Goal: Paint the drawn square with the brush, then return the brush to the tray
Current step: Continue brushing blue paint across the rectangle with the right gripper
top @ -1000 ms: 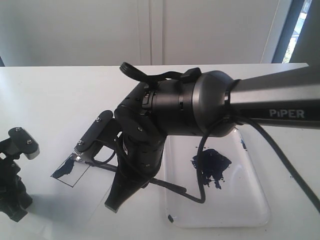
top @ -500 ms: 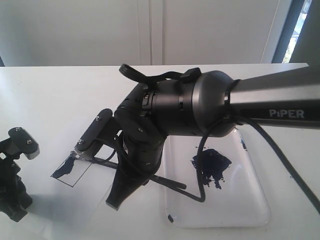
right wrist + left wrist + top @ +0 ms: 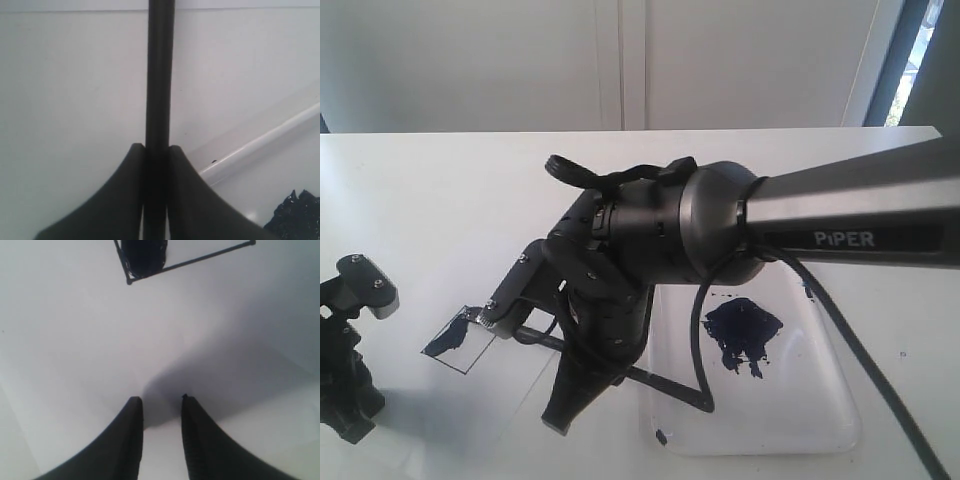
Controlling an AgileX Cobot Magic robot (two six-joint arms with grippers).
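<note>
The drawn square (image 3: 460, 341) lies on white paper at the left, dark blue smeared in its near-left corner. My right gripper (image 3: 563, 408) reaches across the middle and is shut on the brush (image 3: 620, 372) by its black handle (image 3: 159, 90). The silver ferrule (image 3: 480, 318) and bristles rest at the square's far corner. The tray (image 3: 820, 420) sits to the right with its dark blue blot (image 3: 742, 333). My left gripper (image 3: 350, 360) waits at the far left, open (image 3: 160, 399) over bare paper, with a corner of the drawn square (image 3: 142, 255) ahead of it.
The right arm's bulky wrist and cable (image 3: 700, 350) hang over the tray's left side. The tray rim (image 3: 260, 145) and the blot (image 3: 300, 215) show beside the held handle. A small blue spot (image 3: 661, 436) marks the tray's near corner.
The right arm has shifted a little to the left and lower. The handle's rear end swung left with it. The bristles stay at the square's far corner. The left arm has not moved.
</note>
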